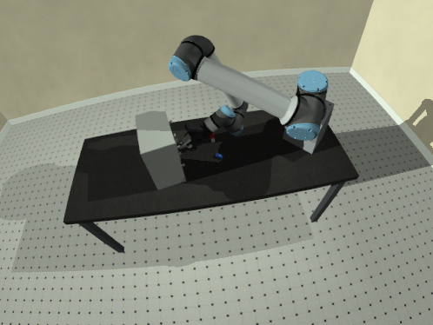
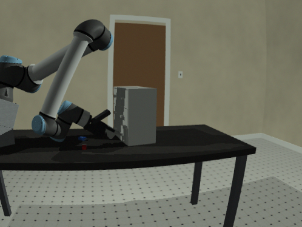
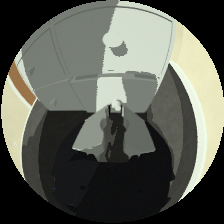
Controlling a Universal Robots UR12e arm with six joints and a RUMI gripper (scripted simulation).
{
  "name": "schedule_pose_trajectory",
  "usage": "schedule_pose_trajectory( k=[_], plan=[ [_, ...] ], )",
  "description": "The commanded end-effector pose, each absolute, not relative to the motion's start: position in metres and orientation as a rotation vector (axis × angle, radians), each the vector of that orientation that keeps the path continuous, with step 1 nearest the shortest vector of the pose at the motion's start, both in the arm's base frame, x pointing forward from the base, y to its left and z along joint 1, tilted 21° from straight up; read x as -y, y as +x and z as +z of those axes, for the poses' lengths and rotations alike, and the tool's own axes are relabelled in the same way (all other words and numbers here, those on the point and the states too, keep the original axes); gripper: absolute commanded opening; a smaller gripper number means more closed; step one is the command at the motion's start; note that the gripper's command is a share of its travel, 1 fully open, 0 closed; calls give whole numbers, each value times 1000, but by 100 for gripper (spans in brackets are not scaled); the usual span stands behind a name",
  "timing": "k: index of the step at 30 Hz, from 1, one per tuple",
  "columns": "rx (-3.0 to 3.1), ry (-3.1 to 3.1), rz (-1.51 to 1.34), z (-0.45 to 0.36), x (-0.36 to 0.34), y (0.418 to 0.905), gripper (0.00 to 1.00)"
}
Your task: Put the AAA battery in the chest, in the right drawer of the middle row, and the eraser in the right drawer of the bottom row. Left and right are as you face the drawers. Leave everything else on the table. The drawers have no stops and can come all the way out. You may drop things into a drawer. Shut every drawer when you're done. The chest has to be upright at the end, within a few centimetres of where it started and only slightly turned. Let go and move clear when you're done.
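Two small items, one blue point(image 1: 218, 155) and one red point(image 2: 83, 147), lie on the table point(image 1: 304, 182) untouched while the gripper point(image 2: 116, 132), narrowed on a bottom-row drawer knob point(image 3: 116, 104) of the chest point(image 2: 140, 115), is at the drawer-opening step; next, likely a straight, gentle pull outward.

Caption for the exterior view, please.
End effector shut on a drawer knob low on the grey chest; small blue and red items lie on the table.

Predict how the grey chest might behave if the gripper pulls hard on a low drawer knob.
The chest looks tall on a narrow footprint, so it could slide or turn rather than stay put. The gripper grips a knob near its base, so tipping seems less likely. It rests loose on the smooth table.
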State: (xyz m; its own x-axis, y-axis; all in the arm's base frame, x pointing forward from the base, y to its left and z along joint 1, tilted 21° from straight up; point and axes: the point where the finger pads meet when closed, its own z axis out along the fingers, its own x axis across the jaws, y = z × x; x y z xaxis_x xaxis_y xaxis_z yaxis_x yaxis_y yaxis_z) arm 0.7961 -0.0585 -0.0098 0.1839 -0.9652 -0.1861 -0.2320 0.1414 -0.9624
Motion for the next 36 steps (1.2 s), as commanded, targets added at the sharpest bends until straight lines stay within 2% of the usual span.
schedule_pose_trajectory(
  k=[1, 36],
  plan=[
    [-1282, -1329, -825, -10, 59, 794, 7],
    [-1282, -1329, -825, -16, 61, 775, 7]
  ],
)
